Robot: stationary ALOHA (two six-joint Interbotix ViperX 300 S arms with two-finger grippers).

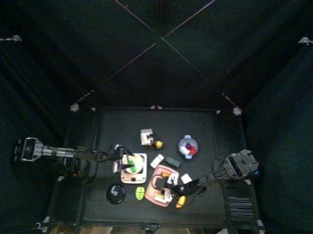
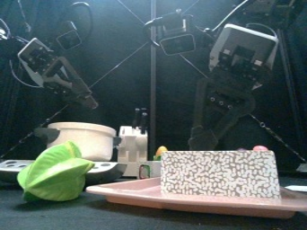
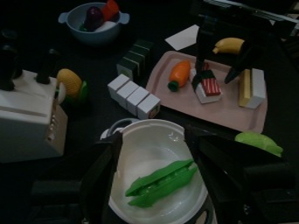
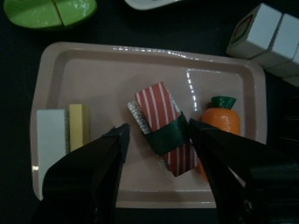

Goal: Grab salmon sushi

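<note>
The salmon sushi (image 4: 163,131) is a small red-orange piece with white stripes and a dark band. It lies in the middle of the pink board (image 4: 117,74), also seen from the left wrist as the sushi (image 3: 208,86). My right gripper (image 4: 160,133) hangs open just above it, one jaw on each side and neither touching. An orange carrot (image 4: 222,114) lies close beside the sushi. My left gripper (image 3: 158,150) stands open over a white bowl (image 3: 152,131) holding a green pea pod (image 3: 158,179), left of the board.
On the board (image 1: 159,178) also lie a white block (image 4: 52,136) and a yellow strip (image 4: 76,127). Around the board are a lime-green piece (image 4: 47,9), white cubes (image 3: 135,94), a banana (image 3: 230,45), a fruit bowl (image 3: 91,22) and a white knife block (image 3: 30,118).
</note>
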